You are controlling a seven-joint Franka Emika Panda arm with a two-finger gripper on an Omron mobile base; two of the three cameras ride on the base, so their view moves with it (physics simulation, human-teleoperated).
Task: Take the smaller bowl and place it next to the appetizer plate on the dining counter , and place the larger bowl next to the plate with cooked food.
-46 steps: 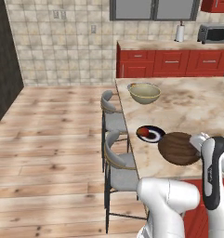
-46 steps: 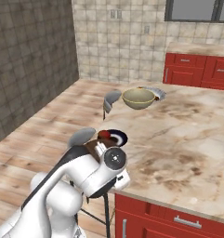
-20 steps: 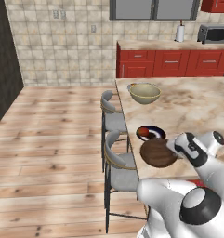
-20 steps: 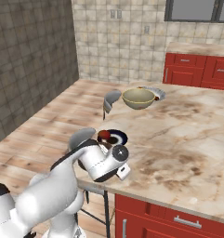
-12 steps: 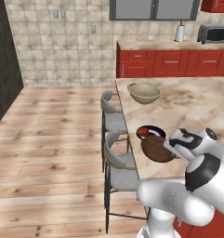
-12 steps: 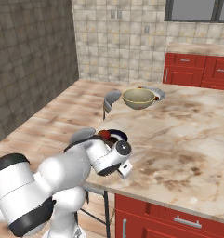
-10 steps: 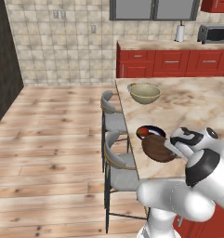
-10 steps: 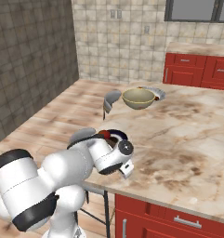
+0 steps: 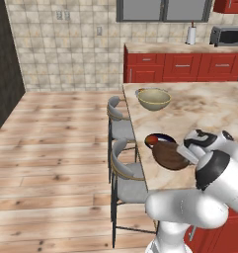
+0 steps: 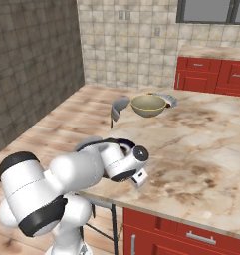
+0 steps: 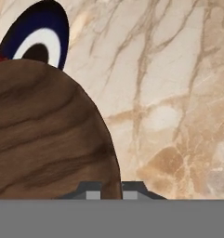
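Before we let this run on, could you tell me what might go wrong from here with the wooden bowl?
The smaller bowl sits in the gripper by its rim alone, so it could tip or slip. In the left base view it overlaps the appetizer plate, so lowering it here may land it on the plate. Both lie close to the dining counter edge.

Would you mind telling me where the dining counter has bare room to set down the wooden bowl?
Bare marble lies on the dining counter between the larger bowl and the appetizer plate, and to that plate's right. The stool-side edge is crowded: the smaller bowl overlaps the appetizer plate's near side there.
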